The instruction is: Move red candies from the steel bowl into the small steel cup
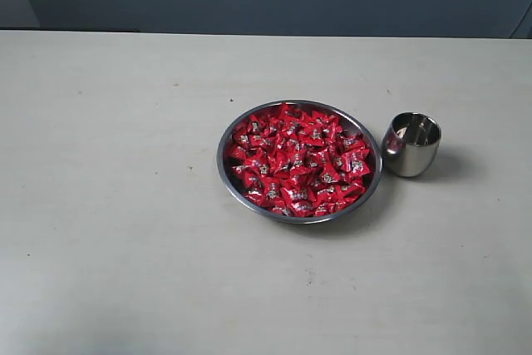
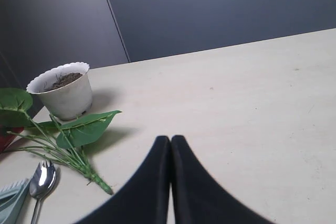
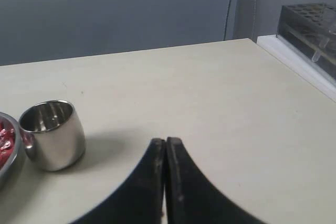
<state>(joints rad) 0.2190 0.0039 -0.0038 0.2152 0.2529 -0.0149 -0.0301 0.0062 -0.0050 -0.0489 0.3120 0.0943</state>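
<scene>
A wide steel bowl sits mid-table, heaped with red candies in shiny wrappers. Just to its right stands the small steel cup, with no candy visible inside. Neither arm shows in the exterior view. In the right wrist view the right gripper is shut with nothing in it, hovering over bare table a short way from the cup; the bowl's rim and a few candies peek in at the edge. My left gripper is shut and holds nothing, over bare table, with the bowl out of its view.
The left wrist view shows a white pot of soil, a leafy green stem, a metal spoon and a pale green item lying on the table. A dark test-tube rack stands past the table edge in the right wrist view.
</scene>
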